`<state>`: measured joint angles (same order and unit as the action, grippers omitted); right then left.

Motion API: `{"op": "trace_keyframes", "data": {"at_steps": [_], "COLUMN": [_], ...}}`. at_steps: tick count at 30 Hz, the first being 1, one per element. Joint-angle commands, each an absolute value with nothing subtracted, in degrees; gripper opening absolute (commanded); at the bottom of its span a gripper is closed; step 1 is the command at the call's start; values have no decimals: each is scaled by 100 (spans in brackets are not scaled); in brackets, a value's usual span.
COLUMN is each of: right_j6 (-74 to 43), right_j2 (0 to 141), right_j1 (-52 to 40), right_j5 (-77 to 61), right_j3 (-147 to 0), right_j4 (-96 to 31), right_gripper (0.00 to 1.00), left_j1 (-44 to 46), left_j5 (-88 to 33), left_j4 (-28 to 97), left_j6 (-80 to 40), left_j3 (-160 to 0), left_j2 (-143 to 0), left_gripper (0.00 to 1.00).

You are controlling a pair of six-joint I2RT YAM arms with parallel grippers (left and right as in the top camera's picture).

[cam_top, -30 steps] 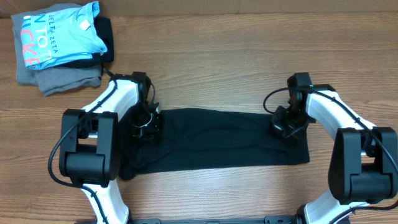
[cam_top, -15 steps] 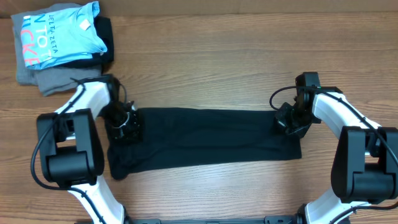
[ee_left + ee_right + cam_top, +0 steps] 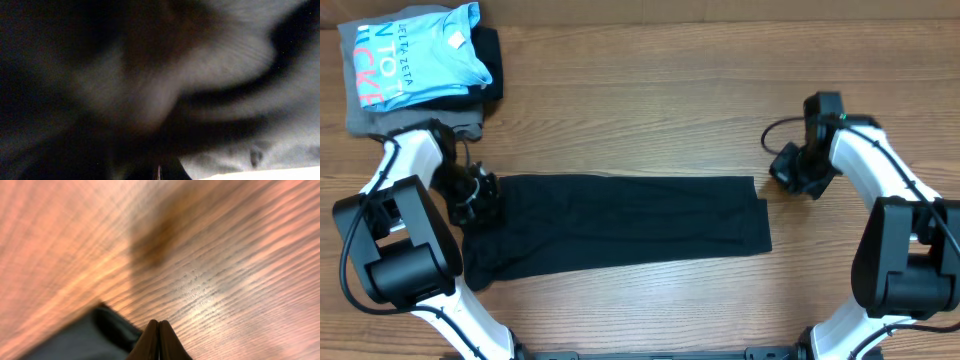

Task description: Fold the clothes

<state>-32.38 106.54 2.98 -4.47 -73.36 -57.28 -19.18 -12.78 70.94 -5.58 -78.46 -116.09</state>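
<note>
Black shirt (image 3: 620, 225) lies folded in a long band across the middle of the table (image 3: 640, 110).
My left gripper (image 3: 477, 197) sits on the band's left end, but its camera shows only blurred dark cloth, so I cannot tell its grip. My right gripper (image 3: 792, 178) is over bare wood just past the right end, fingers pressed together on nothing. A blue shirt (image 3: 415, 50) lies far left.

Wooden counter (image 3: 640, 95). At ten o'clock, a stack: blue shirt (image 3: 418, 52) with white lettering on top, grey garment (image 3: 425, 127) beneath, dark cloth (image 3: 493, 66) peeking out toward three o'clock.
</note>
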Motion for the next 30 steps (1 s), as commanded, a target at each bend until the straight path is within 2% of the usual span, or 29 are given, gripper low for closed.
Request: {"op": "trace_keyframes", "data": {"at_steps": [1,7,11,20,30], "right_j6": [-3286,-1970,-1879,-2191,-2867], "right_j2": [10615,10610,10610,10610,10613], "right_j1": [318,-45,-523,-1164,-978], "right_j5": [-244,-1632,-1514,-1660,-1660], "right_j3": [-8399,-9037,-8580,-7083,-5813], "right_j4": [-6335,-7524,-7579,-6901,-5367], "right_gripper": [4,4,4,4,4], "left_j1": [-1802,-1457,-1050,-370,-587], "left_j5": [-1037,-1219,-1341,-1361,-1092], "left_j4": [7384,7688,7747,7096,5830], "left_j6": [-429,-447,-397,-360,-429], "left_j3": [-8510,-8788,-8742,-7616,-6355], "left_j2": [-11225,-10449,-10383,-10385,-10516], "left_gripper": [4,4,4,4,4]}}
